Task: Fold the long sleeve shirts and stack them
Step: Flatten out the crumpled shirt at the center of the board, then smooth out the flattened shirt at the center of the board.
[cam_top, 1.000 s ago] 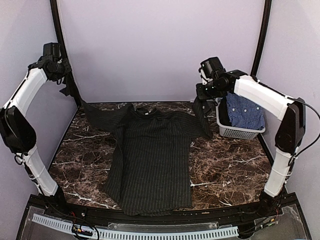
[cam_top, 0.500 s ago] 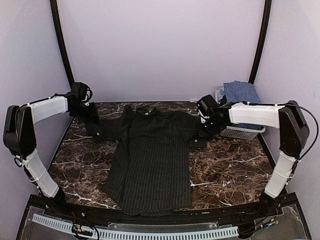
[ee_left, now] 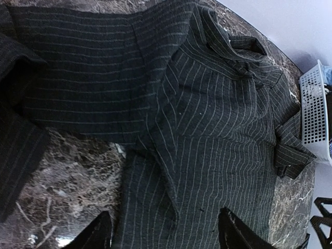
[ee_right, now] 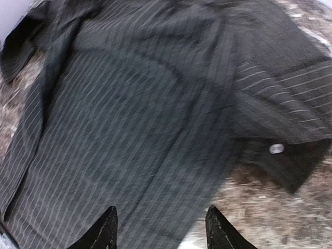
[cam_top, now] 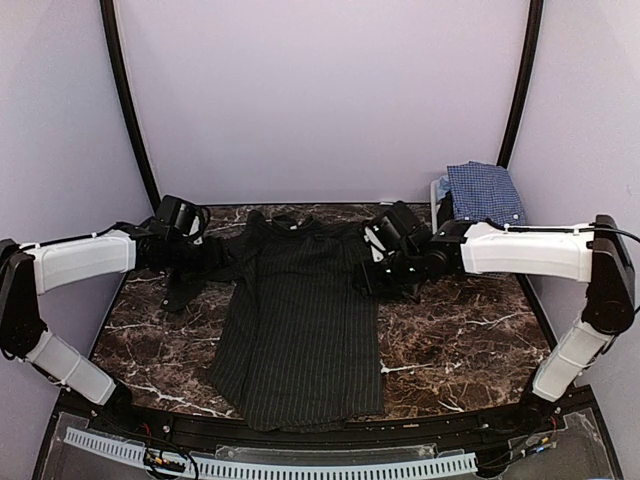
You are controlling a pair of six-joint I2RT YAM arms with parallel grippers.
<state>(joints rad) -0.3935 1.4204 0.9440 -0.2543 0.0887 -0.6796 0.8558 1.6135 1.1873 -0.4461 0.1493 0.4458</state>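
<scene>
White shell covers on left arm [cam_top: 80, 258] and right arm [cam_top: 525, 250], black joint housings between. Thin black cable [cam_top: 620, 231] running off right arm. Left pincer [ee_left: 166, 236], right pincer [ee_right: 162, 228]: black, tapered fingers.

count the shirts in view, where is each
2. The black pinstriped shirt lies spread on the table; the blue checked shirt sits in the white basket at far right. Others may hide beneath it.

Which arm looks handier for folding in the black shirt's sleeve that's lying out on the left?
Probably the left arm. Its jaws hang open right above that sleeve, while the right arm reaches in from the far side of the black shirt, over the other sleeve.
</scene>
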